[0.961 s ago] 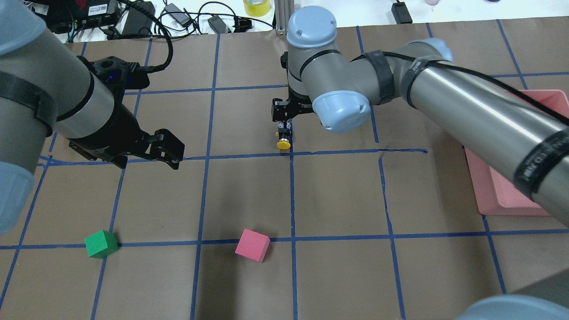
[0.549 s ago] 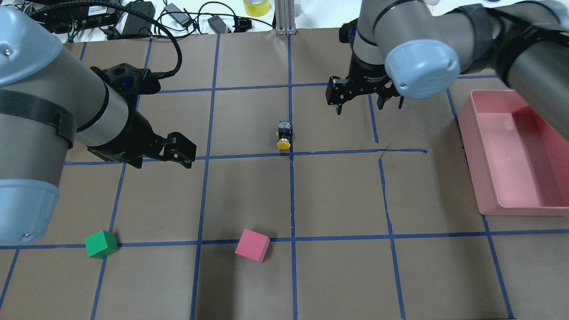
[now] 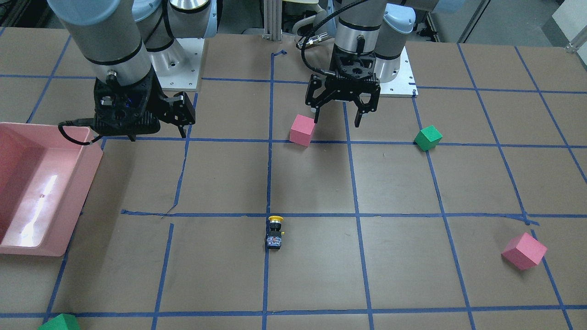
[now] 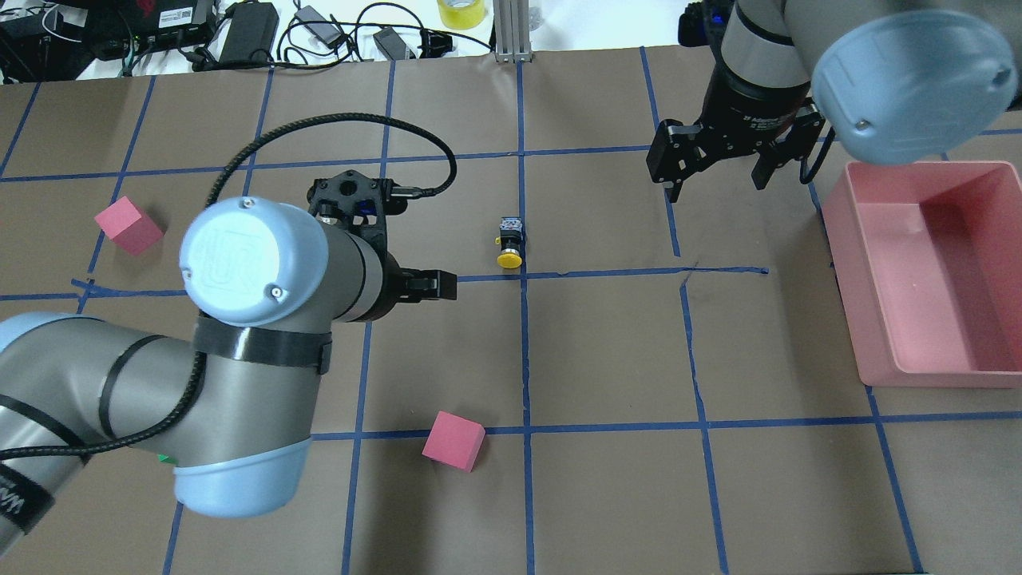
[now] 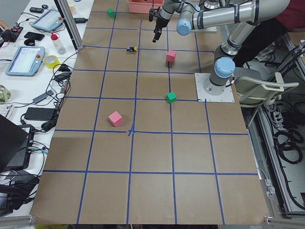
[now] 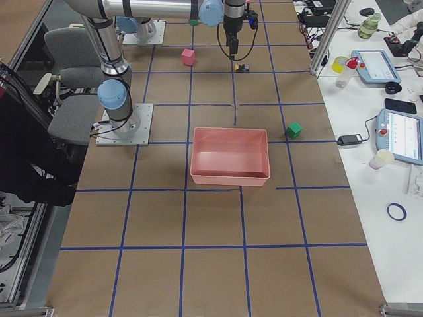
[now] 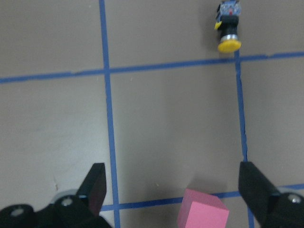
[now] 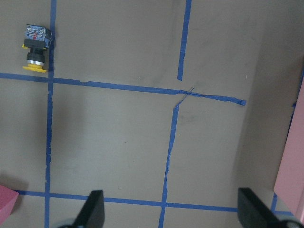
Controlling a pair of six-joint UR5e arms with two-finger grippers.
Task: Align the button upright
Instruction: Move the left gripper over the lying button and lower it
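Observation:
The button [image 4: 510, 243] lies on its side on a blue tape line, yellow cap toward my base. It also shows in the front view [image 3: 274, 233], the left wrist view [image 7: 229, 28] and the right wrist view [image 8: 35, 50]. My left gripper [image 3: 336, 120] is open and empty, raised over a pink cube [image 3: 302, 129], well short of the button. In the overhead view only one of its fingers [image 4: 431, 286] shows past the arm. My right gripper [image 4: 716, 188] is open and empty, raised to the right of the button beside the pink tray [image 4: 844, 263].
A pink cube [image 4: 453, 439] lies near my side and another [image 4: 128, 226] at the far left. A green cube [image 3: 428, 137] sits under my left arm's elbow, and another green cube [image 3: 57, 322] is by the far edge. Cables and boxes line the far table edge.
My right gripper left the button and moved right toward the tray. My left arm swung so its gripper moved toward the centre. The button has not moved.

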